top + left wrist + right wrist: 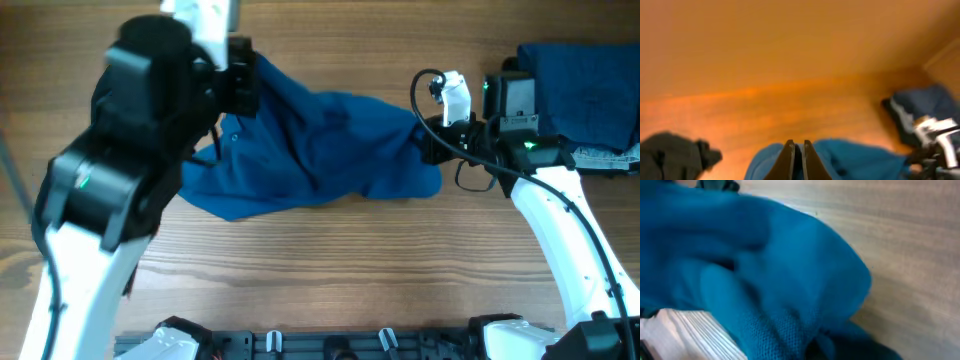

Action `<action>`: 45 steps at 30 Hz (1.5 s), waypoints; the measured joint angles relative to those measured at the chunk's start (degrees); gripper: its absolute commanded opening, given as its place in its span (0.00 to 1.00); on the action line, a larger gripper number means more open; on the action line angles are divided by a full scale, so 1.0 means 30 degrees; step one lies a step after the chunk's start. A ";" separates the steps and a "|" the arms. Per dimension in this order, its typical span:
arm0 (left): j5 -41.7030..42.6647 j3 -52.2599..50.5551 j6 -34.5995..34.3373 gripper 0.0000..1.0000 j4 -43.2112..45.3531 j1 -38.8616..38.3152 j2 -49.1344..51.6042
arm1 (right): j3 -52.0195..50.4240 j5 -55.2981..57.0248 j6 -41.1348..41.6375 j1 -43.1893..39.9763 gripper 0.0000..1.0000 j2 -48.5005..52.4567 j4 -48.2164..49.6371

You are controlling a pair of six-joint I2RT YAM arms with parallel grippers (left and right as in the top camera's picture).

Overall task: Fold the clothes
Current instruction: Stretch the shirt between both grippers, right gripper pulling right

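blue shirt strung between two arms ahead of the fold

overhead: i have the blue shirt (320, 140) hanging between the left gripper (243, 88) and the right gripper (428, 140), each pinched tight on an opposite end. the slack middle sags onto the table (330, 270) under the span. i judge this to be a stretch meant to pull the cloth flat before it is laid down. a dark blue pile (575, 85) lies behind the right gripper, apart from the shirt and clear of the working space.

left wrist: the fingers (786, 162) are pressed almost together, with blue cloth bunched on either side of them, a narrow pinch suited to a thin layer. a black garment (670, 155) lies off to one side of the tips, and the dark blue pile lies far ahead on the other side.

right wrist: the shirt drapes right over this gripper and hides its tips, so the jaws cannot be seen here. i take the grip from the overhead view, where the cloth runs straight into it. bare table shows beyond the fabric.
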 measured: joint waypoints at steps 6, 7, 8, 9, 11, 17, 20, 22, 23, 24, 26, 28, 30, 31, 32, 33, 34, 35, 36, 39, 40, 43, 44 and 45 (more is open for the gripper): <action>-0.0408 0.0066 -0.0197 0.04 0.0765 0.0000 -0.1188 | 0.0015 0.1392 0.1763 -0.0022 0.10 0.0066 -0.2965; -0.0415 0.0066 -0.0197 0.04 0.0787 0.0000 -0.1166 | 0.0007 0.1428 0.1996 -0.0015 0.19 0.0175 -0.3213; -0.0415 0.0066 -0.0197 0.04 0.0852 0.0000 -0.1137 | -0.0036 0.1435 0.2186 0.0007 0.27 0.0306 -0.3388; -0.0415 0.0066 -0.0197 0.04 0.0933 0.0000 -0.1107 | -0.0226 0.1421 0.2382 0.0073 0.29 0.0474 -0.3468; -0.0481 0.0066 -0.0204 0.04 0.1078 0.0000 -0.1100 | -0.0940 0.1282 0.2528 0.0401 0.31 0.0947 -0.3723; -0.1253 0.0066 -0.0204 0.04 0.1311 0.0000 -0.1100 | -0.3592 -0.0051 0.2718 0.2375 0.35 0.1923 -0.4197; -0.1581 0.0066 -0.0197 0.04 0.1290 0.0015 -0.1100 | -0.3716 -0.0517 0.2645 0.3206 0.19 0.1938 -0.4816; -0.1829 0.0066 -0.0197 0.04 0.1180 0.0015 -0.1100 | -0.3752 -0.0685 0.2681 0.3461 0.37 0.1916 -0.4415; -0.1945 0.0066 -0.0197 0.04 0.1086 0.0022 -0.1100 | -0.3767 -0.0670 0.2783 0.3446 0.59 0.1872 -0.3665; -0.2076 0.0066 -0.0197 0.04 0.0991 0.0029 -0.1100 | -0.3767 -0.0670 0.3220 0.3344 0.78 0.1719 -0.2674; -0.2280 0.0066 -0.0197 0.04 0.0758 0.0029 -0.1100 | -0.3738 -0.0678 0.3912 0.2798 0.88 0.0954 -0.0889; -0.2346 0.0066 -0.0197 0.04 0.0714 0.0029 -0.1100 | -0.3577 -0.0656 0.4517 0.2055 0.88 -0.0102 0.1268; -0.2419 0.0066 -0.0197 0.04 0.0699 0.0036 -0.1100 | -0.3402 -0.0510 0.4794 0.1676 0.88 -0.0561 0.2732; -0.2426 0.0066 -0.0197 0.04 0.0707 0.0051 -0.1100 | -0.3315 -0.0306 0.4947 0.1581 0.88 -0.0605 0.3417; -0.2441 0.0066 -0.0197 0.04 0.0692 0.0095 -0.1100 | -0.3300 -0.0153 0.5013 0.1559 0.88 -0.0597 0.3708; -0.2492 0.0066 -0.0197 0.04 0.0641 0.0138 -0.1100 | -0.3300 0.0160 0.5085 0.1552 0.87 -0.0546 0.4262; -0.2492 0.0066 -0.0197 0.04 0.0576 0.0197 -0.1100 | -0.3293 0.0270 0.5107 0.1552 0.87 -0.0342 0.5013; -0.2499 0.0066 -0.0197 0.04 0.0459 0.0226 -0.1100 | -0.3213 0.0350 0.5158 0.1552 0.87 0.0022 0.5595; -0.2550 0.0066 -0.0197 0.04 0.0335 0.0262 -0.1078 | -0.3147 0.0459 0.5224 0.1552 0.87 0.0627 0.5974; -0.2565 0.0066 -0.0197 0.04 0.0153 0.0313 -0.0947 | -0.3126 0.0634 0.5289 0.1552 0.87 0.2769 0.6105; -0.2565 0.0066 -0.0197 0.04 0.0095 0.0313 -0.0867 | -0.3126 0.0692 0.5289 0.1552 0.87 0.3555 0.6105; -0.2565 0.0066 -0.0197 0.04 -0.0138 0.0313 -0.0656 | -0.3126 0.0874 0.5493 0.1552 0.84 0.6047 0.6339; -0.2579 0.0066 -0.0197 0.04 -0.0146 0.0313 -0.0612 | -0.3126 0.0933 0.5559 0.1552 0.75 0.6397 0.6375; -0.2645 0.0066 -0.0197 0.04 -0.0146 0.0313 -0.0597 | -0.3133 0.0998 0.5697 0.1552 0.58 0.6696 0.6448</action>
